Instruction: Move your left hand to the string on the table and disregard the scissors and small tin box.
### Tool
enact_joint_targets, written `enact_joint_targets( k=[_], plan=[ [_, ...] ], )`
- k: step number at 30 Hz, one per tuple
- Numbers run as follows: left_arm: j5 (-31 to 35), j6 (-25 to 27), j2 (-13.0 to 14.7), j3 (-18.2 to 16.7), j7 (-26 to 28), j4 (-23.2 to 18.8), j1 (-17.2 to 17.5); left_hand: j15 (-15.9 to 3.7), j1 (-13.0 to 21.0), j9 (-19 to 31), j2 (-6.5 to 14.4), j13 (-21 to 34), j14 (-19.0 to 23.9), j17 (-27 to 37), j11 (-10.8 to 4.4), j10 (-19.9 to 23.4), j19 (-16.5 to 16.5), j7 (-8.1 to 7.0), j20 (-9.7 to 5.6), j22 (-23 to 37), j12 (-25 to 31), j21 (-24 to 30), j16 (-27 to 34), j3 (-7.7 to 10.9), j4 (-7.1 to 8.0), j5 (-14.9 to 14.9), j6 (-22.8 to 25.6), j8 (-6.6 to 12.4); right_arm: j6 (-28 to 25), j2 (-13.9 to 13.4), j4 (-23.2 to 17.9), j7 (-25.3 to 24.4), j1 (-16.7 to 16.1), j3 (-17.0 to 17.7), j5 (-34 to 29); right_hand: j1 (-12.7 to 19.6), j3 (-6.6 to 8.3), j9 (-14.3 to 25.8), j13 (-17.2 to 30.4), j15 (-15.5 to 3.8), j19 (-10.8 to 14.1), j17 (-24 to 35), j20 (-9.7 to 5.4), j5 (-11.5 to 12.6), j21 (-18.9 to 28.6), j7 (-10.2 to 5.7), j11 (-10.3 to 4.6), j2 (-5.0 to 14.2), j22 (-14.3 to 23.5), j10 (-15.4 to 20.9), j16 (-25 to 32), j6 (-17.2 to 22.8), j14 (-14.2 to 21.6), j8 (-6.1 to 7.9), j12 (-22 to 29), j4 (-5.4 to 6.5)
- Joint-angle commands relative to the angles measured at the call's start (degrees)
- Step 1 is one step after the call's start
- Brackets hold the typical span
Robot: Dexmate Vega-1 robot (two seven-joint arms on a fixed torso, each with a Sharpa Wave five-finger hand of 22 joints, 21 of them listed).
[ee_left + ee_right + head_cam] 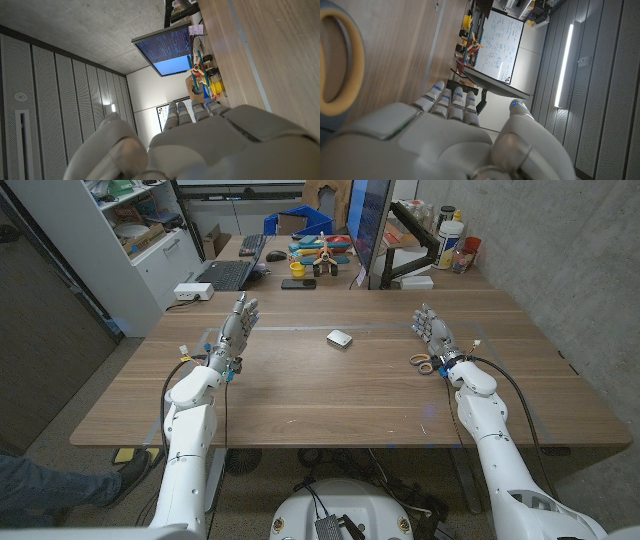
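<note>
Two arms reach in from the near corners of the wooden worktop point(300, 390), each ending in a robot hand that stands on its edge with fingers stretched out, apart and holding nothing: the left robot hand point(236, 330) near the left edge, the right robot hand point(433, 332) toward the right edge. Beside the right robot hand's wrist lie the scissors point(425, 363), their ringed handles showing, while the small tin box point(339, 338) sits mid-worktop between both hands. I cannot make out the string.
</note>
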Motion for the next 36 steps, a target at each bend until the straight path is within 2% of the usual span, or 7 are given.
enact_joint_targets(
  k=[1, 14, 36],
  plan=[
    [0.5, -0.5, -0.5, -0.8, -0.4, -2.0, 0.8, 0.18, 0.6, 0.2, 0.2, 0.1, 0.0, 0.1, 0.01, 0.4, -0.3, -0.02, 0.27, 0.2, 0.3, 0.1, 0.4, -0.05, 0.05, 0.4, 0.4, 0.17, 0.2, 0.5, 0.1, 0.0, 0.3, 0.2, -0.5, 0.1, 0.12, 0.3, 0.1, -0.06, 0.7, 0.2, -0.58, 0.1, -0.2, 0.31, 0.16, 0.54, 0.1, 0.7, 0.3, 0.9, 0.6, 0.33, 0.3, -0.23],
    [1.9, -0.3, -0.3, -1.2, 0.2, -4.8, 2.1, 0.22, 0.9, 0.2, 0.4, 0.1, 0.1, 0.1, 0.04, 0.6, -0.5, -0.1, 0.46, 0.2, 0.3, 0.1, 0.4, -0.09, -0.07, 0.5, 0.7, 0.22, 0.4, 0.6, 0.0, 0.1, 0.2, 0.4, -0.4, 0.0, 0.04, 0.3, 0.1, -0.14, 0.7, 0.2, -0.61, 0.1, -0.5, 0.4, 0.37, 0.58, 0.1, 1.1, 0.3, 1.2, 0.7, 0.35, 0.4, -0.33],
    [1.9, -0.1, -0.1, -2.4, 0.2, -6.7, 2.5, 0.13, 1.3, 0.2, 0.5, 0.1, 0.4, 0.1, -0.08, 0.9, -0.6, -0.2, 0.66, 0.2, 0.4, 0.2, 0.5, -0.18, -0.21, 0.6, 0.9, 0.26, 1.0, 1.0, 1.0, 0.0, 0.9, 0.6, -0.3, -0.1, -0.07, 0.3, 0.1, -0.1, 1.1, 0.2, -0.62, 0.1, -0.7, 0.17, 0.15, 0.67, 0.1, 1.2, 0.3, 1.4, 1.0, 0.28, 0.3, -0.46]
  ],
)
